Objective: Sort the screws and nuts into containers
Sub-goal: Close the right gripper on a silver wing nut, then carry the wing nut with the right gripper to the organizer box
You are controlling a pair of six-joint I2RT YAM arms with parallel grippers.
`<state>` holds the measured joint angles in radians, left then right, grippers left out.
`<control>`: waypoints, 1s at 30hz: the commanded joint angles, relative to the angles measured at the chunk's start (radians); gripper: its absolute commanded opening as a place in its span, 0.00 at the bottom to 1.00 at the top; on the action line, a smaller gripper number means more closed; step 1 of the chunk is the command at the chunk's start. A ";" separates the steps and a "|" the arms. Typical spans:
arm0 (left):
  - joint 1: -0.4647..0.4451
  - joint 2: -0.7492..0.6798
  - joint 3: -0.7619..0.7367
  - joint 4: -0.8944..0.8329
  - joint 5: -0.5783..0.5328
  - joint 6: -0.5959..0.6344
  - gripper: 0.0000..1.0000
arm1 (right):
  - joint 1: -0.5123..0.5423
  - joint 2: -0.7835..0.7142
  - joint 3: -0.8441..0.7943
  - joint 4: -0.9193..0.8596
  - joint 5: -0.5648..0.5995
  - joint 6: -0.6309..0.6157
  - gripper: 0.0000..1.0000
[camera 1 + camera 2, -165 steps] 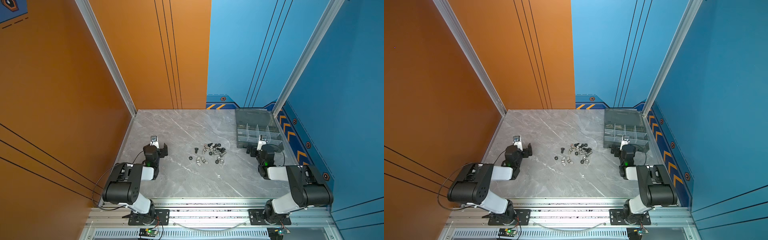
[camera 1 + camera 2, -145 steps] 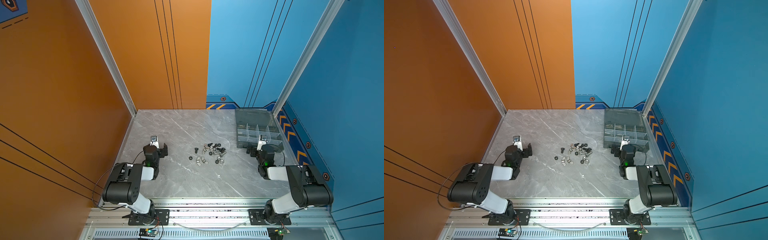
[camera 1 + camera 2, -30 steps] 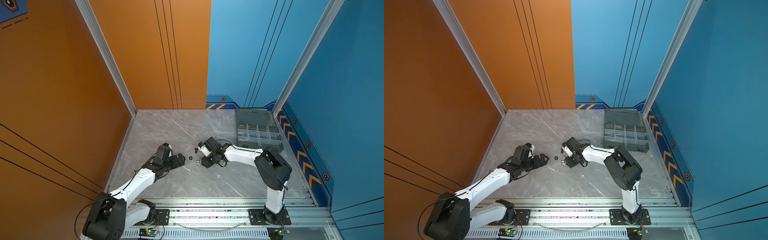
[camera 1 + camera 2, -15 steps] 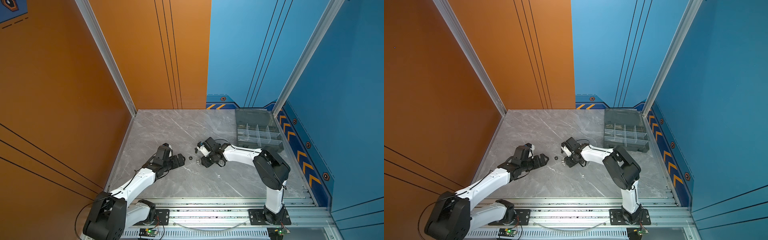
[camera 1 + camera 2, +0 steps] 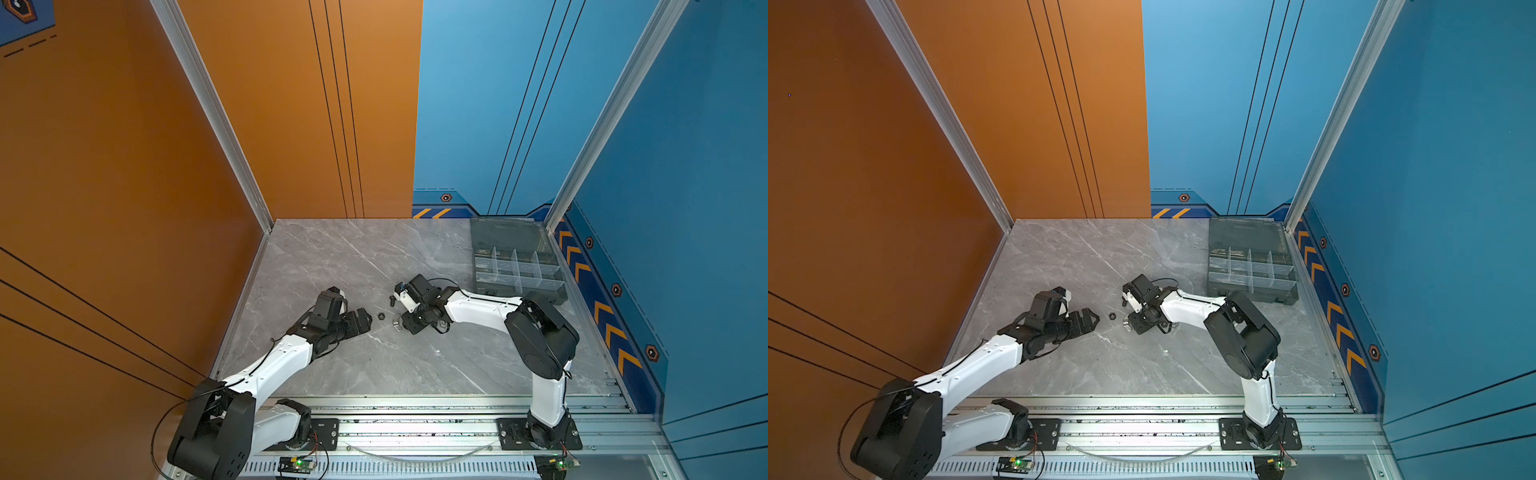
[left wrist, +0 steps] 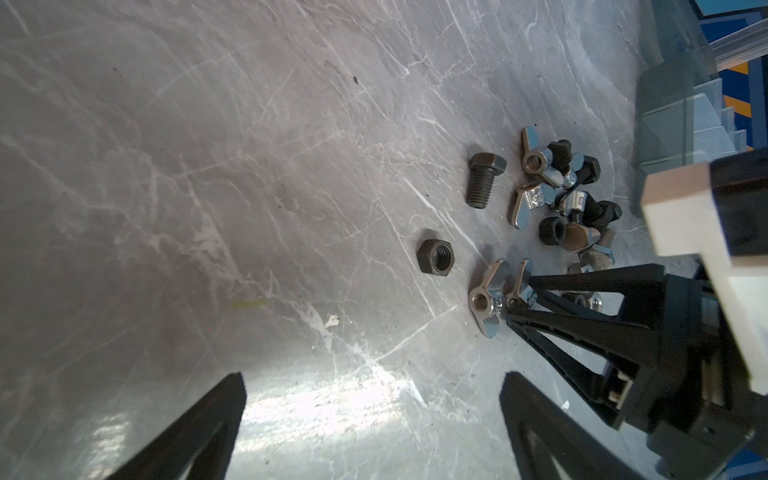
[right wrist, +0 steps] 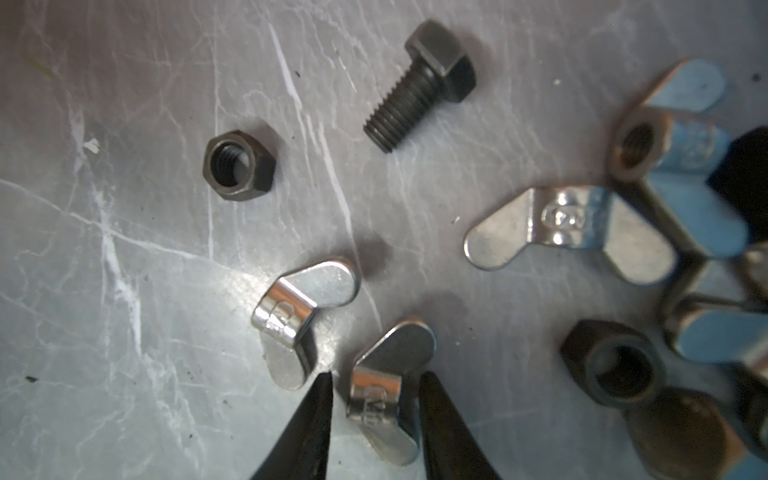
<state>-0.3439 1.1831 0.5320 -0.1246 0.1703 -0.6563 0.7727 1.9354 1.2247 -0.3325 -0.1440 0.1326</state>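
The left claw hangs wide open and empty, low over the grey marble tabletop, with a lone black nut just beyond its tips. Next come a black bolt and two silver wing nuts, lying apart from the main heap of screws and nuts. The right claw stands narrow astride one wing nut, with a sliver of tabletop showing on each side, so there is no grip yet. Small, light, hard and glossy, the piece looks likely to skid or twist out. The squat threaded hub between its ears seems the surest hold. At far right the organiser box sits with its lid open, well apart from the heap, its compartments apparently empty.
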 commanded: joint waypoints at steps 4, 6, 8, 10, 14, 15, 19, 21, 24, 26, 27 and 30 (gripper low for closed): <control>-0.013 0.006 0.029 -0.021 0.008 -0.007 0.98 | 0.006 0.030 0.007 -0.023 0.009 0.008 0.22; -0.014 0.006 0.031 -0.023 0.006 -0.009 0.98 | 0.005 0.027 0.005 -0.024 0.008 0.008 0.17; -0.015 0.008 0.032 -0.023 0.007 -0.009 0.98 | 0.003 0.020 0.001 -0.022 0.004 0.009 0.12; -0.016 0.012 0.035 -0.024 0.007 -0.009 0.98 | 0.000 0.000 -0.008 -0.008 -0.013 0.011 0.08; -0.018 0.018 0.039 -0.026 0.009 -0.007 0.98 | -0.020 -0.080 -0.050 0.052 -0.062 0.031 0.02; -0.020 0.018 0.040 -0.026 0.008 -0.007 0.98 | -0.031 -0.106 -0.064 0.069 -0.081 0.037 0.01; -0.023 0.019 0.046 -0.026 0.012 -0.007 0.98 | -0.081 -0.221 -0.099 0.100 -0.147 0.065 0.00; -0.026 0.020 0.049 -0.023 0.014 -0.007 0.98 | -0.127 -0.276 -0.110 0.098 -0.155 0.072 0.00; -0.033 0.021 0.057 -0.021 0.019 -0.008 0.98 | -0.204 -0.358 -0.125 0.089 -0.167 0.090 0.00; -0.038 0.022 0.062 -0.017 0.027 -0.009 0.98 | -0.267 -0.403 -0.133 0.085 -0.166 0.097 0.00; -0.042 0.024 0.064 -0.016 0.031 -0.009 0.98 | -0.303 -0.423 -0.136 0.084 -0.160 0.102 0.00; -0.057 0.026 0.071 -0.009 0.039 -0.013 0.97 | -0.403 -0.456 -0.133 0.080 -0.134 0.121 0.00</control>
<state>-0.3843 1.1999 0.5762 -0.1268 0.1856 -0.6571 0.4324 1.5032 1.1122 -0.2501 -0.2913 0.2180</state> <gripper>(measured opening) 0.976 0.181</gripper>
